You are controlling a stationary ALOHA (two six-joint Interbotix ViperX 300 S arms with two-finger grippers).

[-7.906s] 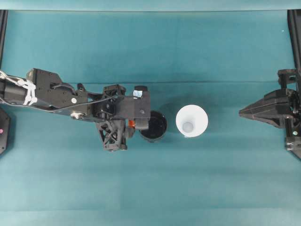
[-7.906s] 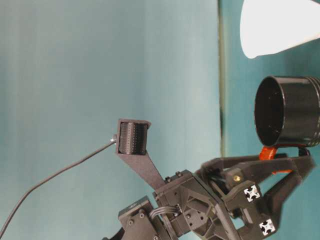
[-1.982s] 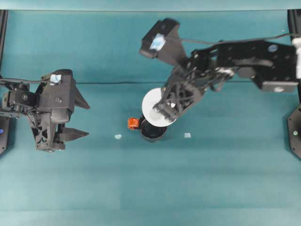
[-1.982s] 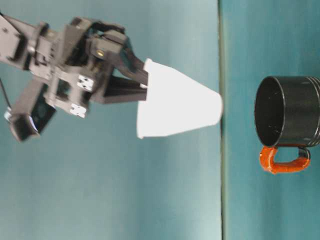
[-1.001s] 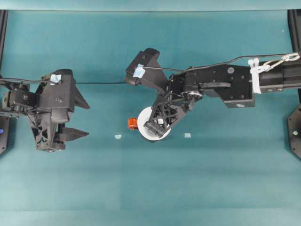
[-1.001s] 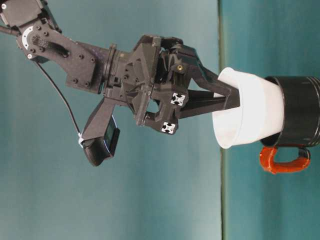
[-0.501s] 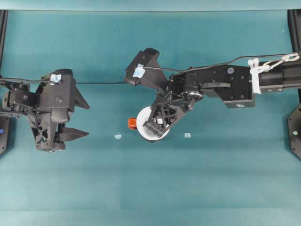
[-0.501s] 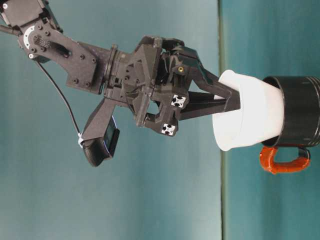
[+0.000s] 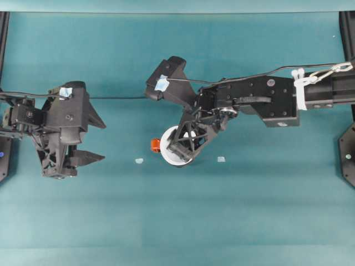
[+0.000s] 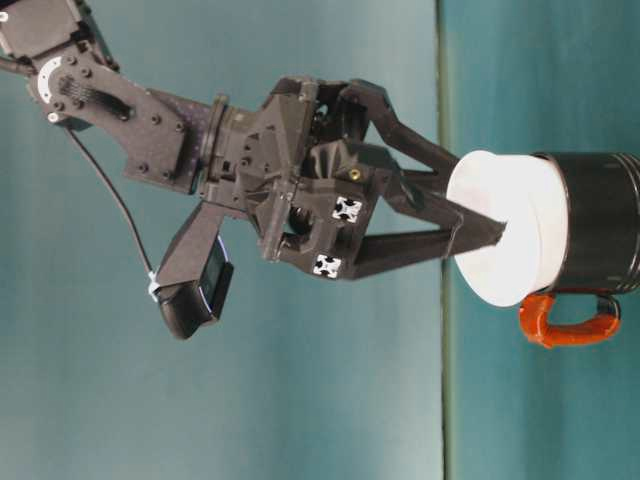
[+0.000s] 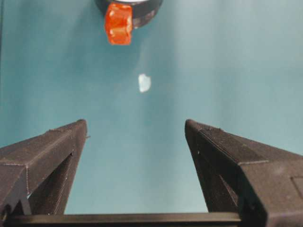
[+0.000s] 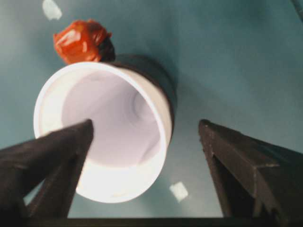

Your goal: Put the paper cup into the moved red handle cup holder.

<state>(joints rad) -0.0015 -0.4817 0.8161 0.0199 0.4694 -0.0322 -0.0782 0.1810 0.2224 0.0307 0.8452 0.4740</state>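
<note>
The white paper cup (image 10: pixel 520 270) sits upright inside the black red handle cup holder (image 10: pixel 600 220), its rim and upper wall standing above the holder's rim. The orange-red handle (image 9: pixel 156 145) points toward the left arm. My right gripper (image 10: pixel 478 198) hovers over the cup and is open. One finger (image 12: pixel 57 146) reaches just inside the cup (image 12: pixel 118 118), the other stands well outside the holder (image 12: pixel 163 80). From overhead, the right gripper (image 9: pixel 180 149) covers most of the cup (image 9: pixel 167 145). My left gripper (image 9: pixel 103 142) rests open at the left, facing the holder's handle (image 11: pixel 118 23).
Small white paper scraps lie on the teal cloth on either side of the holder (image 9: pixel 138 160) (image 9: pixel 221 159). The right arm and its cable stretch across the upper right of the table.
The right gripper's fingers have spread apart and let go of the paper cup, which now sits a little deeper in the holder. The left arm has not moved since it drew back from the holder.
</note>
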